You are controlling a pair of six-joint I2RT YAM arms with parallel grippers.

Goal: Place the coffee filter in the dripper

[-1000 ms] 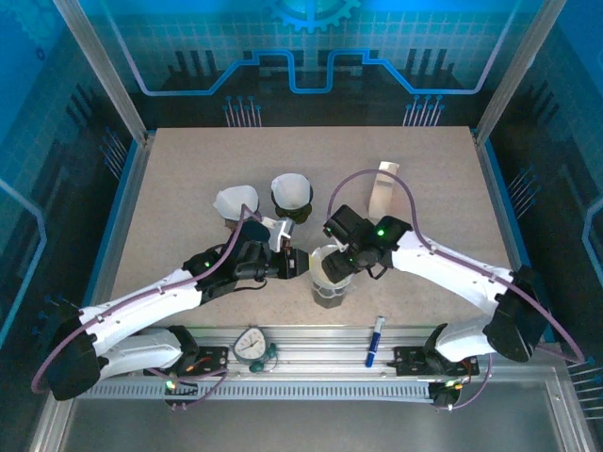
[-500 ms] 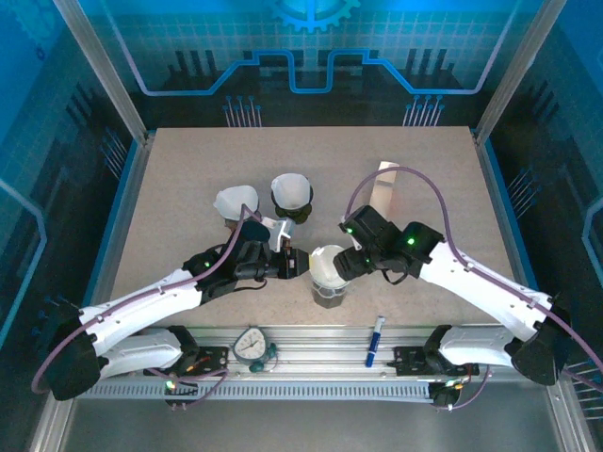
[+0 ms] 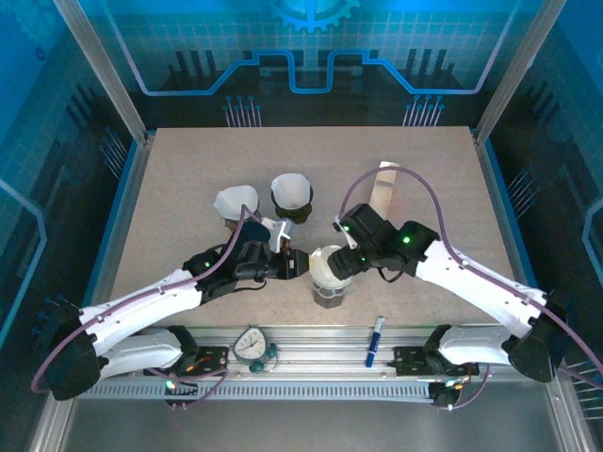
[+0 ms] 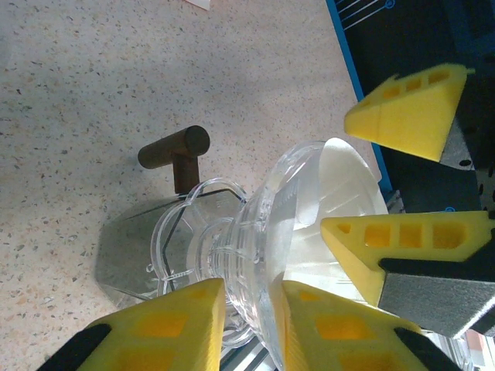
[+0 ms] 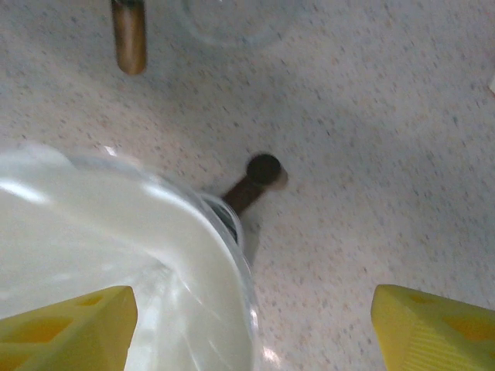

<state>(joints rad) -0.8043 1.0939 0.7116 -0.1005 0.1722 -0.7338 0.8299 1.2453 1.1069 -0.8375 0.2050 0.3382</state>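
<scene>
White filter (image 5: 116,224) sits inside dripper (image 5: 234,249) — pincer (image 5: 251,305) spread.

R wrist view: coffee filter (image 5: 116,232) & dripper (image 5: 246,301) rim blurred, cropped at left/btm edges; brown handle (image 5: 129,35) cut off at top. L wrist view: dripper (image 4: 232,247) base cropped at btm, partly behind left gripper (image 4: 247,317) fingers (image 4: 155,332). Top view: pen (image 3: 375,337) markings too small to read.
</scene>
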